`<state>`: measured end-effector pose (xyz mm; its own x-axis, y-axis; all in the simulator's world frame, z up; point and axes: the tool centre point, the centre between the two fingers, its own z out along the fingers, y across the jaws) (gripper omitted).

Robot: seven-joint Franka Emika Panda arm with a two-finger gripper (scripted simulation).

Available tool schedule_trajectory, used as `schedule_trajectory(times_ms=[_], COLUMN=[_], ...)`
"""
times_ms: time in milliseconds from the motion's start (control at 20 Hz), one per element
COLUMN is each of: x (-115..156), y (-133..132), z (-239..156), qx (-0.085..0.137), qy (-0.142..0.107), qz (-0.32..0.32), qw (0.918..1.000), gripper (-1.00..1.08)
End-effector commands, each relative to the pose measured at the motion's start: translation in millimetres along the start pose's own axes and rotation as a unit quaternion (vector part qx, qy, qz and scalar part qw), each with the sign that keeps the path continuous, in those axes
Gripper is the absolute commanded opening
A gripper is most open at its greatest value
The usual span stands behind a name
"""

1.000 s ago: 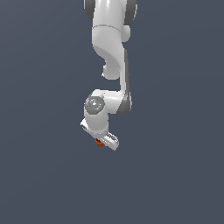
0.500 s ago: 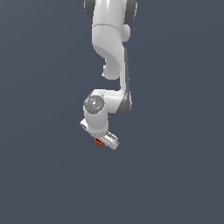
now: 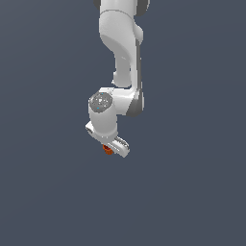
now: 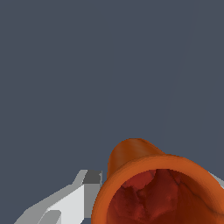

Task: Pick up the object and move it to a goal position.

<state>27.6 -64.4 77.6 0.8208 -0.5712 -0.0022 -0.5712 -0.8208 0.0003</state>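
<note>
You have the orange-red cup (image 4: 162, 188) right at the gripper (image 3: 113, 146); in the wrist view its rimmed mouth faces the camera and one white finger (image 4: 70, 201) lies against its side. In the exterior view only a small orange piece (image 3: 108, 150) shows under the gripper body. The grip looks closed on the cup, but the second finger is almost fully hidden behind the cup, so I judge this and cannot confirm it.

The danger: the cup is tapered and smooth, so it can slide out along the fingers if you move fast or turn the wrist.

You cannot see any goal marker, any table, or the contact of the far finger. The cup is cut off by the wrist view's edge
</note>
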Motion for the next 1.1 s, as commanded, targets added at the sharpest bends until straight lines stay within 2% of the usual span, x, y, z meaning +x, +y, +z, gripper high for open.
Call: schedule_trajectory(times_ms=[0, 550, 1050], x=[-3.8, -29.5, -55.7], y=[5.6, 41.0, 78.8], z=[-17.0, -116.6, -225.0], qx=[0.001, 0.001, 0.001], qy=[0.001, 0.0, 0.001], qz=[0.0, 0.0, 0.001], qw=[1.0, 1.0, 1.0], gripper=[-1.0, -1.0, -1.0])
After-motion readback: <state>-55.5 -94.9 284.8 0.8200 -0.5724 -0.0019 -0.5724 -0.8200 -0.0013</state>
